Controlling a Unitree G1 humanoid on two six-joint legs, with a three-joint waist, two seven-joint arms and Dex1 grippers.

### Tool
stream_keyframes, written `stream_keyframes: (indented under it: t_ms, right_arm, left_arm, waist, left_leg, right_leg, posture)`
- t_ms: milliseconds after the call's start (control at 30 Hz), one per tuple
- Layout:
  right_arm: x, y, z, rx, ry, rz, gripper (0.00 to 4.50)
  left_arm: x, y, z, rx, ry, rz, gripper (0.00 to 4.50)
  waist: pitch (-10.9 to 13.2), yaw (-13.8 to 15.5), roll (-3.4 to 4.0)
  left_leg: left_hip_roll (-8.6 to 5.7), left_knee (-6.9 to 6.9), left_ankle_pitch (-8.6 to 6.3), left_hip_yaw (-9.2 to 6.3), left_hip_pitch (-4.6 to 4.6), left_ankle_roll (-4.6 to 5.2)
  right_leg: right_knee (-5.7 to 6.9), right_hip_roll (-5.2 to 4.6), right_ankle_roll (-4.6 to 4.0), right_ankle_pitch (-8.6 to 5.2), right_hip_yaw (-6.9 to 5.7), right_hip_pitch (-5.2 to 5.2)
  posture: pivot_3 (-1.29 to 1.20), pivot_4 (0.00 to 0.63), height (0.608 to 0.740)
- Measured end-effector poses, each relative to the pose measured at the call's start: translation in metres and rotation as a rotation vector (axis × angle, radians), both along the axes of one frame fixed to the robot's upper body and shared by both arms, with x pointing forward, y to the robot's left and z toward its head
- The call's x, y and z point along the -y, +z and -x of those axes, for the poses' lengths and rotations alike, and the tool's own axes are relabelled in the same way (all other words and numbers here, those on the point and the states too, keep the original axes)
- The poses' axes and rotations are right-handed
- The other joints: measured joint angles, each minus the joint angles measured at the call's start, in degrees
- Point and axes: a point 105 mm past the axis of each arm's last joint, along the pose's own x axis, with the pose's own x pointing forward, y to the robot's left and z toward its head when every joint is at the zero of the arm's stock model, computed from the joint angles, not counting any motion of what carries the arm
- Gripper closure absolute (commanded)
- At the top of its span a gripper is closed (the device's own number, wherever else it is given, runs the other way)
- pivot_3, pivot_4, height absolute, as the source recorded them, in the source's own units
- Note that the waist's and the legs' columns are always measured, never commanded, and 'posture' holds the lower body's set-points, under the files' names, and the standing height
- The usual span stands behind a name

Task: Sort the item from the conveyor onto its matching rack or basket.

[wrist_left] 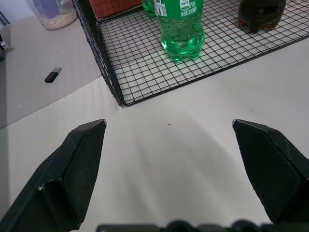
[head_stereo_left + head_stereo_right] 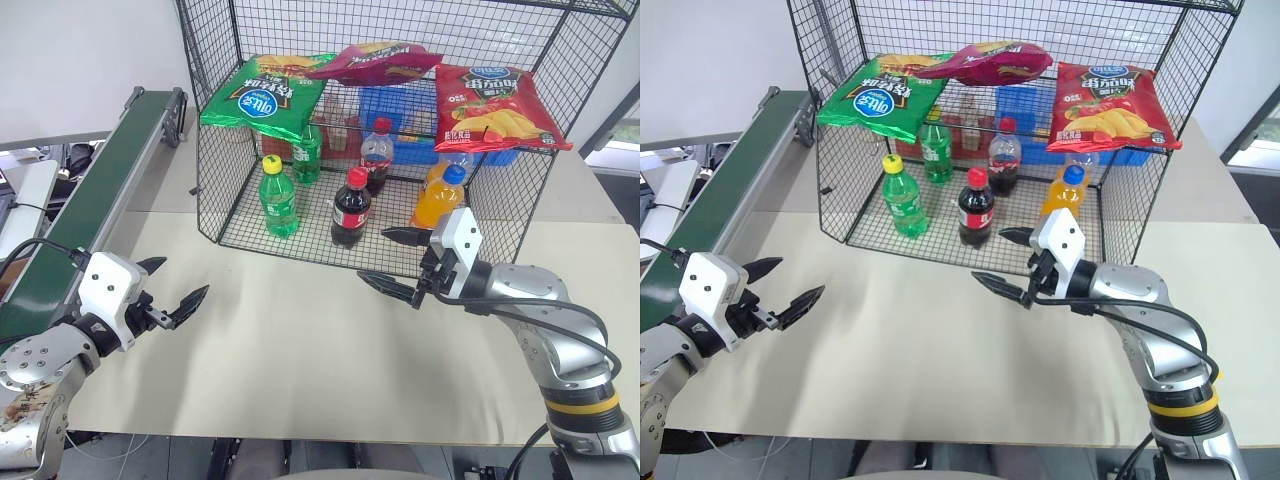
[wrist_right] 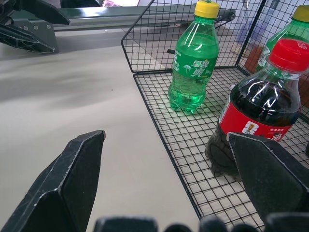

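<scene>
Pink chip bag (image 2: 375, 62) lies on the upper wire tier of the black wire rack (image 2: 215, 190), toward the tier's back edge, between the green chip bag (image 2: 265, 95) at the tier's left end and the red chip bag (image 2: 495, 105) at its right end; its left end overlaps the green bag's top edge, and it sits slightly tilted. On the rack's bottom tier stand bottles: a green soda bottle with a yellow cap (image 2: 277, 196) near the front left corner, a second green bottle (image 2: 307, 150) behind it, a cola bottle with a red cap (image 2: 351, 207) at the middle of the front edge, another cola (image 2: 376, 155) behind that, and an orange soda bottle (image 2: 438, 198) near the front right corner. A blue crate (image 2: 400, 120) sits behind the bottles (partly hidden by mesh and bags). The conveyor (image 2: 95, 195) runs along the bench's left edge, its dark green belt bare where visible. Left gripper (image 2: 172, 290) hangs over the bench near the left edge, fingers wide apart, holding nothing. Right gripper (image 2: 400, 262) is just in front of the rack's front edge, beside the orange bottle, fingers likewise spread and empty. A small dark object (image 1: 52, 75) lies on the bench left of the rack.
</scene>
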Motion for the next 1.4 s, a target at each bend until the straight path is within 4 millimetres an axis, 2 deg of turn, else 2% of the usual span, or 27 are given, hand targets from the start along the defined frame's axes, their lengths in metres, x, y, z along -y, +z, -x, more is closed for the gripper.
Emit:
stream_keyframes:
  t_ms: [333, 533, 967, 1400]
  right_arm:
    - [0.002, 0.0, -0.002, 0.003, -0.03, -0.006, 0.0]
    - [0.009, -0.009, -0.004, -0.012, -0.088, 0.003, 0.0]
    - [0.006, -0.002, -0.009, 0.015, -0.134, -0.042, 0.0]
    - [0.002, 0.004, -0.012, 0.027, -0.138, -0.052, 0.0]
  left_arm:
    - [0.002, -0.001, 0.001, -0.002, -0.004, 0.015, 0.03]
    - [0.011, -0.003, 0.007, -0.003, -0.031, 0.084, 0.03]
    - [0.025, 0.009, -0.001, 0.054, -0.065, 0.147, 0.03]
    - [0.027, 0.007, -0.004, 0.053, -0.048, 0.153, 0.03]
  waist:
    - [0.0, 0.0, 0.0]
    - [0.0, 0.1, 0.01]
    - [0.0, 0.0, 0.01]
    - [0.0, 0.0, 0.01]
  left_leg:
    - [0.0, 0.0, 0.0, 0.0, 0.0, 0.0]
    - [0.0, -0.01, 0.0, -0.01, 0.0, 0.0]
    - [-0.02, -0.01, 0.0, 0.01, 0.0, 0.0]
    - [-0.02, 0.0, 0.0, 0.01, 0.0, 0.0]
  right_leg:
    - [0.0, 0.0, 0.0, 0.0, 0.0, 0.0]
    - [0.01, -0.03, 0.0, 0.0, 0.01, 0.0]
    - [0.01, 0.03, 0.0, 0.0, 0.0, 0.0]
    - [0.02, 0.04, 0.0, 0.0, -0.01, 0.01]
  posture:
    - [0.0, 0.15, 0.74]
    - [0.0, 0.15, 0.74]
    - [0.0, 0.15, 0.74]
    - [0.0, 0.15, 0.74]
